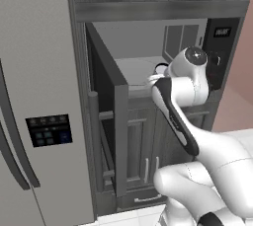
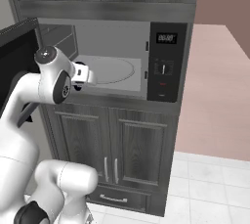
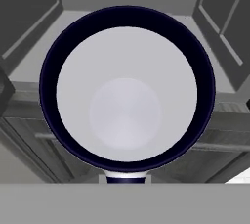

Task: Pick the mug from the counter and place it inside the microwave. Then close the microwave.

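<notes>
My gripper (image 2: 84,75) grasps the mug (image 3: 127,88) at the microwave (image 2: 166,61) mouth (door open); placing and closing remain.

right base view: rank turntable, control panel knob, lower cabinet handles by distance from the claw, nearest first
1. Turntable: inside the microwave, just right of the claw, which is shut on the mug.
2. Control panel knob: farther right, past the cavity.
3. Lower cabinet handles: well below, on the doors under the microwave.
</notes>
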{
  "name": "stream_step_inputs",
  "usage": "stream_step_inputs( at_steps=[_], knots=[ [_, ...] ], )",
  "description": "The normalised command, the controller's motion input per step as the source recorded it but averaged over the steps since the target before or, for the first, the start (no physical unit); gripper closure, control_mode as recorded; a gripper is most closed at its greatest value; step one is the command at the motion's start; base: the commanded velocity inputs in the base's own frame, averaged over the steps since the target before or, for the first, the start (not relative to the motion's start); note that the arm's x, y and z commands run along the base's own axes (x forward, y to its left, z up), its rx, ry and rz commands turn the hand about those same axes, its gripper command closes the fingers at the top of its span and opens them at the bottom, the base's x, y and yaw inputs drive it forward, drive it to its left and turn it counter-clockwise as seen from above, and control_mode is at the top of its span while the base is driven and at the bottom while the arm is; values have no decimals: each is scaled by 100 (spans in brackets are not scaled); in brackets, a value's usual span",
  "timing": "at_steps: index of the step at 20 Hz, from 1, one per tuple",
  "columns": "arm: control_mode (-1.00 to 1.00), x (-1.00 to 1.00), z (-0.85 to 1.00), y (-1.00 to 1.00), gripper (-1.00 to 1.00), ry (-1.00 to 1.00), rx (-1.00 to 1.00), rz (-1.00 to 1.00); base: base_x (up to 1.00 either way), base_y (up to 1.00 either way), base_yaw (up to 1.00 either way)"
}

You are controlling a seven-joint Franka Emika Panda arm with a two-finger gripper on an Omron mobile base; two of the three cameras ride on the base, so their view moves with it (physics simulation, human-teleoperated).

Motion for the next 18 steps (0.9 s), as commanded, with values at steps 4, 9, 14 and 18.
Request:
stream_step_inputs(
  at_steps=[4, 9, 14, 18],
  knots=[
    [-100, 0, 9, 0, 100, 11, 0, 3, 0, 0, 0],
    [-100, 0, 7, 0, 100, 8, 0, 1, 0, 0, 0],
    [-100, 6, -2, 0, 100, 2, 0, 0, 0, 0, 0],
    [-100, 16, -14, 0, 100, -6, 0, 0, 0, 0, 0]
  ],
)
